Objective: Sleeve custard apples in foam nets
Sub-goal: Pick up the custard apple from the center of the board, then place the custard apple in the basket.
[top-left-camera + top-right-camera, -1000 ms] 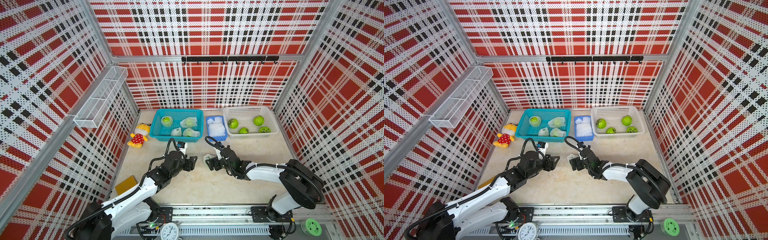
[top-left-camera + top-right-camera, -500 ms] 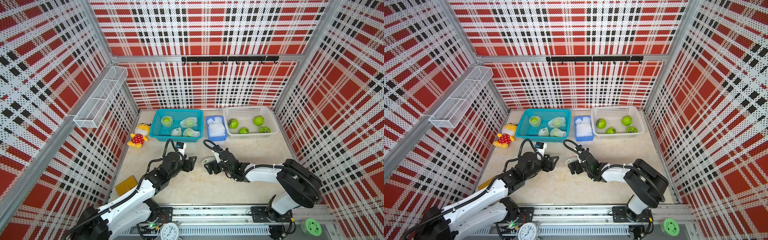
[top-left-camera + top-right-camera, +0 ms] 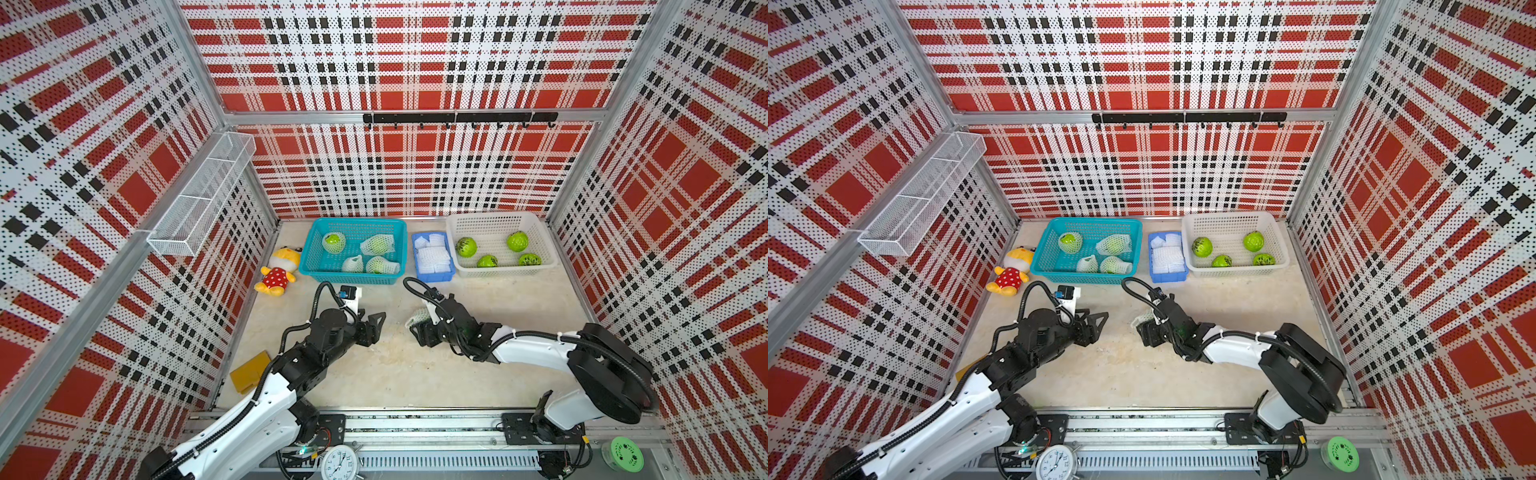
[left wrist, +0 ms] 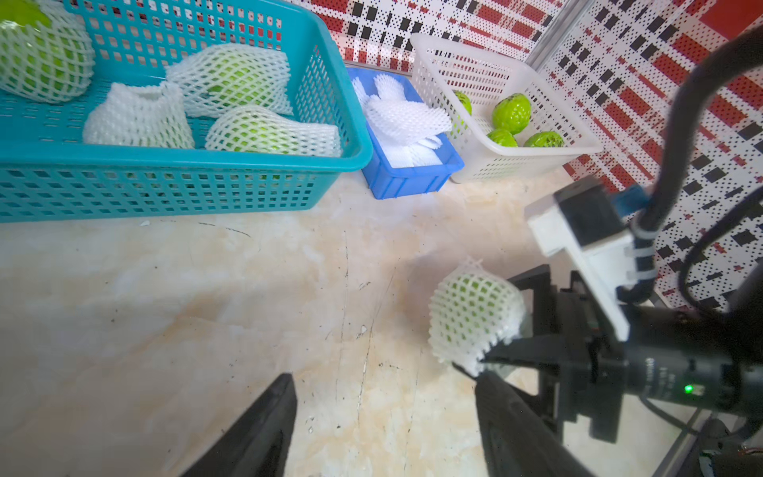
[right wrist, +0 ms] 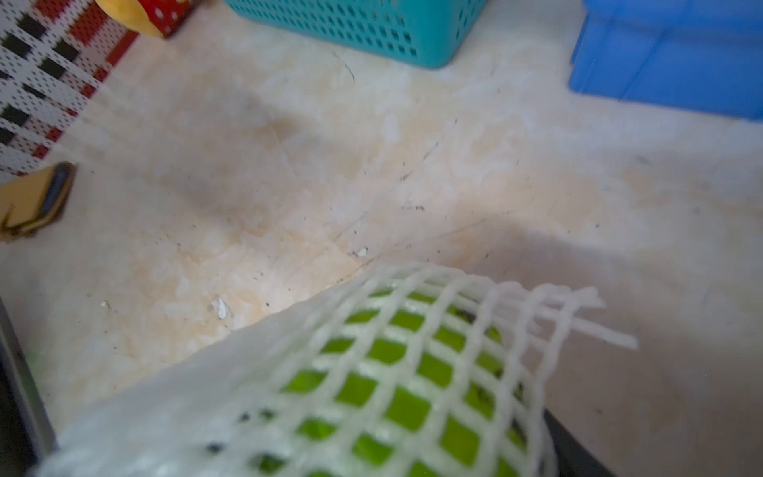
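A custard apple wrapped in a white foam net (image 3: pixel 417 318) (image 3: pixel 1143 318) (image 4: pixel 475 314) (image 5: pixel 392 384) sits between the fingers of my right gripper (image 3: pixel 417 325) (image 3: pixel 1147 327), which is shut on it low over the table's middle. My left gripper (image 3: pixel 377 321) (image 3: pixel 1098 320) (image 4: pixel 384 380) stands open and empty a short way to its left, pointing at it. Several bare custard apples (image 3: pixel 466 246) lie in the white basket (image 3: pixel 494 216). Spare foam nets (image 3: pixel 432 257) fill the blue tray (image 3: pixel 434 277). Several netted fruits (image 3: pixel 333 242) lie in the teal basket (image 3: pixel 353 222).
A yellow and red plush toy (image 3: pixel 277 272) lies by the left wall, left of the teal basket. A yellow block (image 3: pixel 249 370) sits near the left arm's base. A wire shelf (image 3: pixel 199 199) hangs on the left wall. A clock (image 3: pixel 340 461) and a green disc (image 3: pixel 622 453) sit on the front rail.
The right jaws have drawn in around the netted fruit. Both arms have barely shifted, and the left gripper stays open.
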